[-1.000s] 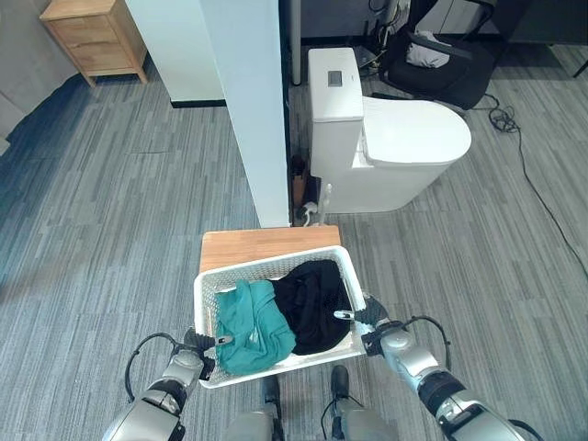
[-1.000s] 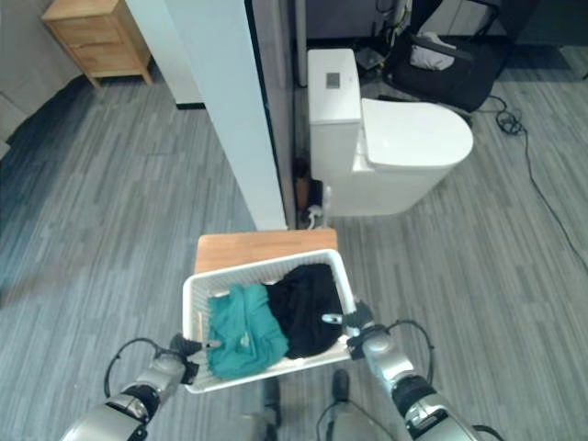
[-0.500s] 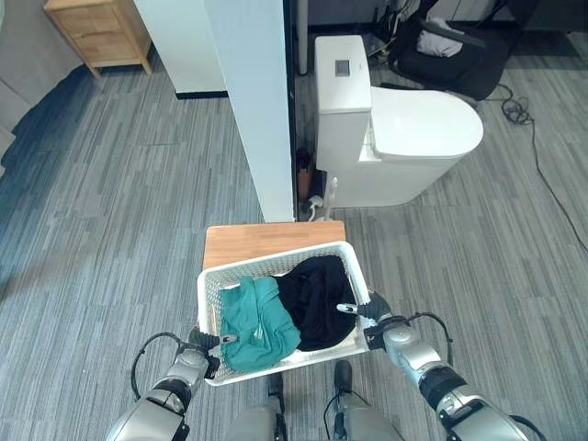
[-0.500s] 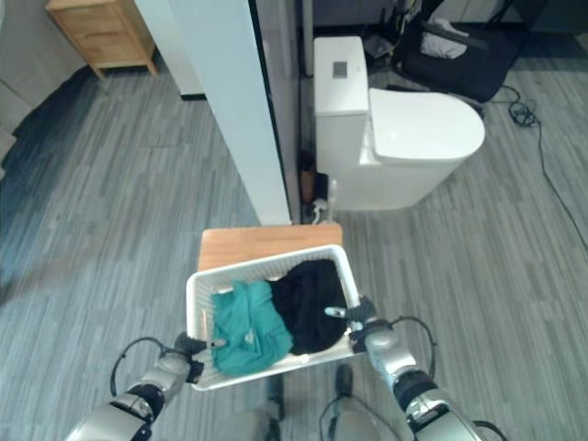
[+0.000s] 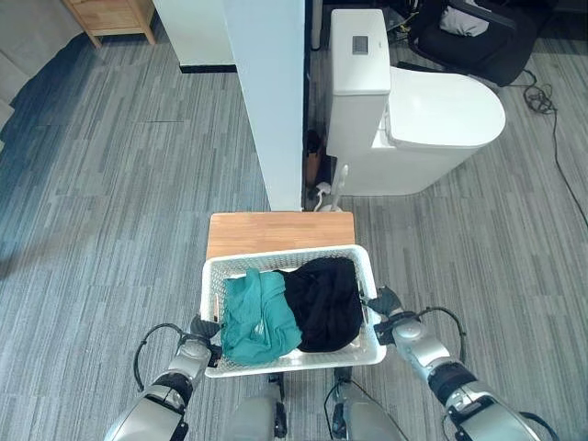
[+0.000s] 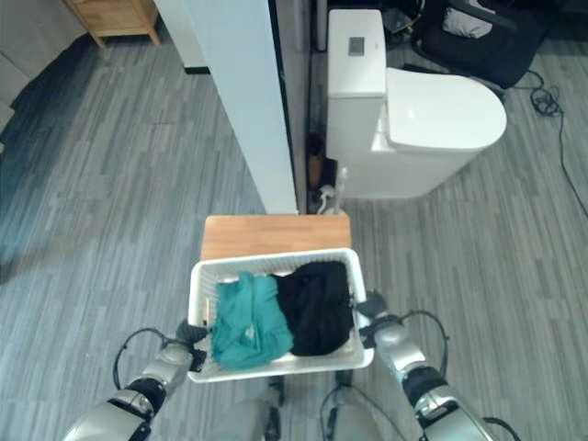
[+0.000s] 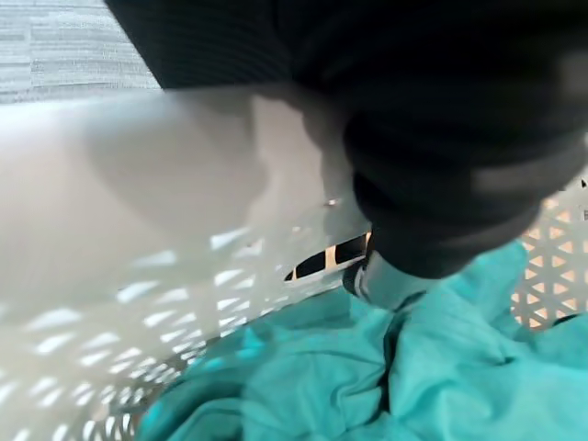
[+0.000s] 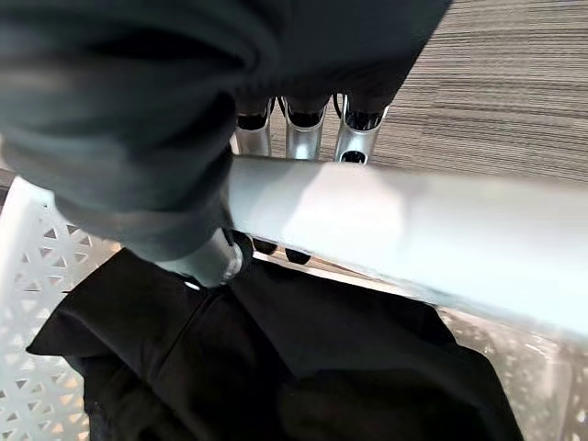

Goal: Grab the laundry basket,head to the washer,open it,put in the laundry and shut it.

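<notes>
The white laundry basket [image 5: 294, 362] rests in front of me, on a wooden stool [image 5: 276, 233]. A teal garment [image 5: 257, 317] lies in its left half and a black garment [image 5: 323, 303] in its right half. My left hand [image 5: 204, 333] is closing on the left rim; in the left wrist view its thumb [image 7: 386, 280] hooks over the rim [image 7: 138, 175] onto the teal cloth [image 7: 367, 377]. My right hand [image 5: 386, 312] is closing on the right rim, its fingers [image 8: 303, 138] curled under the rim [image 8: 413, 230] and its thumb [image 8: 216, 262] over the black garment [image 8: 276, 367].
A white pillar [image 5: 271, 92] stands just beyond the stool. A white toilet [image 5: 432, 119] is to its right, with a dark chair [image 5: 478, 28] behind it. A wooden cabinet [image 5: 110, 14] stands at the far left. Grey plank floor [image 5: 110, 202] stretches open to the left.
The whole picture has shifted, so the camera has moved. The basket has turned squarer between my hands. Both hands, open before, are now closing on the rim.
</notes>
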Tool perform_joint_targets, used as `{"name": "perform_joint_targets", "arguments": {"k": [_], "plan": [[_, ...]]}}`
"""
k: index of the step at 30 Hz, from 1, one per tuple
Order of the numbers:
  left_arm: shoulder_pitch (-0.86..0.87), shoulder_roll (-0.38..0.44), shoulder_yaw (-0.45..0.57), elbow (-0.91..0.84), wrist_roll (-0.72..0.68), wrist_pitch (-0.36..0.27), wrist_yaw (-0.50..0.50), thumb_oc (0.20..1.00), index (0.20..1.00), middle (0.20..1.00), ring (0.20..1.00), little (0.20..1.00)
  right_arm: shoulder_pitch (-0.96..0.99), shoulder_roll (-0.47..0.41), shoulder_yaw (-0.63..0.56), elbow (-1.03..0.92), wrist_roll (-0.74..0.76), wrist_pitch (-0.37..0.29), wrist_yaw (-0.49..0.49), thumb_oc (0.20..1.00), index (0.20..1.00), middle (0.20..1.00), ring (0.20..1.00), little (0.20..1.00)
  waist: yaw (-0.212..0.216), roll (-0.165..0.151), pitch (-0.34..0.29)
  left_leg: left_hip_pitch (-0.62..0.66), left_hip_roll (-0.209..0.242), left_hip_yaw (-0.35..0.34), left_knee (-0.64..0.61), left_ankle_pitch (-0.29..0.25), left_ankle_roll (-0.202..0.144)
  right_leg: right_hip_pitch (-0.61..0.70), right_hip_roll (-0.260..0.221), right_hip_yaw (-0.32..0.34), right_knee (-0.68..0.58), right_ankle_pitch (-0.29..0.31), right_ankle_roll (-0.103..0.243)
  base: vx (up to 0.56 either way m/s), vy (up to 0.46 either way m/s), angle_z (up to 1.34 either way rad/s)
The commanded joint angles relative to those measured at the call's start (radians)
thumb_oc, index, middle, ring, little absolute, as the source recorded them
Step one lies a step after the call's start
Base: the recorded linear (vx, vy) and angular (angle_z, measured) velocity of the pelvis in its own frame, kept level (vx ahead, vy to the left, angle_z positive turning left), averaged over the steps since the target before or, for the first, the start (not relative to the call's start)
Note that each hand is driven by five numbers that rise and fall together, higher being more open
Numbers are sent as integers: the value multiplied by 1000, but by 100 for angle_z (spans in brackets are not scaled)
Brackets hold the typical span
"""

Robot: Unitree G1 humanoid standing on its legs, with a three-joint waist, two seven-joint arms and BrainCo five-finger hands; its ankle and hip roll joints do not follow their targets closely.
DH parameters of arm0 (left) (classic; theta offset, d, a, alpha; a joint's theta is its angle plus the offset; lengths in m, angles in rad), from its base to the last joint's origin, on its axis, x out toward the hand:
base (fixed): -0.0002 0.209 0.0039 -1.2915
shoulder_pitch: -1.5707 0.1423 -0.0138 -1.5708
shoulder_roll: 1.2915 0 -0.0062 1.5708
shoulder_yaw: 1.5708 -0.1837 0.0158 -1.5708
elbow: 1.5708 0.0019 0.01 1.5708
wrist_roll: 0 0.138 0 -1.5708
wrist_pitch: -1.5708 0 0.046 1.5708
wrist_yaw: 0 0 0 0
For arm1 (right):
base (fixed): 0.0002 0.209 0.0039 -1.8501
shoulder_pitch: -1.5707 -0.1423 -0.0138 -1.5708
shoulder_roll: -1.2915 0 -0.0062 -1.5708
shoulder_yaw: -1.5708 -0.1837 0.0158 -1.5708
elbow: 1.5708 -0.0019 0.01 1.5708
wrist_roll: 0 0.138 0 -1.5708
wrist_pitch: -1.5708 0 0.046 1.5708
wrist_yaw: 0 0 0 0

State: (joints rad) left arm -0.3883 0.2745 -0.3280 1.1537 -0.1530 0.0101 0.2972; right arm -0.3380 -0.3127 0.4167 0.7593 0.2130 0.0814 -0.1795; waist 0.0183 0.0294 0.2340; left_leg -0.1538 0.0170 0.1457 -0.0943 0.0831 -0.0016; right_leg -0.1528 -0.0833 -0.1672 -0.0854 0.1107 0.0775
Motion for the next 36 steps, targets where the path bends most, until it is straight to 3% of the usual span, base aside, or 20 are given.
{"name": "perform_joint_targets", "arguments": {"k": [1, 17, 21, 23, 24, 25, 27, 29, 33, 36], "plan": [[-63, -36, -36, 38, 3, -32, 0, 200, 200, 200, 200, 200, -10, 89, 9, -57, 96, -100, 28, 200, 200, 200, 200, 200, 18, -24, -15, 20, -40, -10, 7, -54, 1, 95, -98, -23, -2, 8, 111, 34, 17, 1], [18, 41, -53, -266, 56, -33, -39, 200, 200, 200, 200, 200, 122, 115, -51, -119, 364, -116, 78, 200, 200, 200, 200, 200, 15, -9, -77, 125, -56, -16, 7, -79, 7, 185, -110, -28, 52, -25, 115, 17, 26, 7], [30, 63, -33, -350, 51, -34, -63, 200, 200, 200, 200, 200, 146, 80, -84, -134, 329, -113, 84, 200, 200, 200, 200, 200, 5, -1, -90, 151, -62, 7, 7, -84, 13, 179, -114, -5, 34, 9, 122, -60, 43, -9], [8, 71, -21, -338, 40, -36, -74, 200, 200, 200, 200, 200, 131, 50, -100, -117, 282, -105, 91, 200, 200, 200, 200, 200, -7, 1, -92, 142, -48, 39, 7, -70, 7, 149, -111, 15, 27, 59, 135, -169, -49, -32], [-11, 75, -23, -320, 34, -38, -79, 200, 200, 200, 200, 200, 115, 42, -108, -92, 273, -102, 96, 200, 200, 200, 200, 200, -7, 3, -91, 134, -33, 51, 7, -58, 5, 137, -106, 21, 56, 47, 133, -254, -93, -52], [-25, 77, -16, -280, 15, -36, -94, 200, 200, 200, 200, 200, 99, 28, -120, -53, 265, -92, 113, 200, 200, 200, 200, 200, 8, 7, -92, 124, 3, 95, 7, -44, 1, 140, -110, -64, 137, -3, 121, -264, -77, -61], [-27, 80, -7, -252, 5, -32, -122, 200, 200, 200, 200, 200, 90, 1, -141, -7, 245, -82, 130, 200, 200, 200, 200, 200, 24, 3, -101, 122, 25, 145, 7, -33, 2, 177, -120, -156, 225, -54, 107, -198, -43, -78], [-21, 81, -6, -224, -1, -28, -146, 200, 200, 200, 200, 200, 73, -19, -165, 49, 240, -78, 132, 200, 200, 200, 200, 200, 35, -15, -117, 133, 25, 182, 7, -47, 5, 216, -120, -181, 278, -92, 115, -50, -61, -106], [-22, 72, -9, -172, -7, -22, -173, 200, 200, 200, 200, 200, 50, -43, -178, 99, 216, -68, 136, 200, 200, 200, 200, 200, 53, -39, -133, 137, 31, 245, 7, -19, -8, 269, -96, -220, 185, -94, 112, -48, -102, -95], [-21, 47, -16, -107, 2, -17, -195, 200, 200, 200, 200, 200, 56, -77, -192, 143, 185, -66, 147, 200, 200, 200, 200, 200, 23, -35, -137, 157, 59, 260, 12, 9, -28, 289, -52, -178, 144, -148, 86, -59, -275, -63]]}}
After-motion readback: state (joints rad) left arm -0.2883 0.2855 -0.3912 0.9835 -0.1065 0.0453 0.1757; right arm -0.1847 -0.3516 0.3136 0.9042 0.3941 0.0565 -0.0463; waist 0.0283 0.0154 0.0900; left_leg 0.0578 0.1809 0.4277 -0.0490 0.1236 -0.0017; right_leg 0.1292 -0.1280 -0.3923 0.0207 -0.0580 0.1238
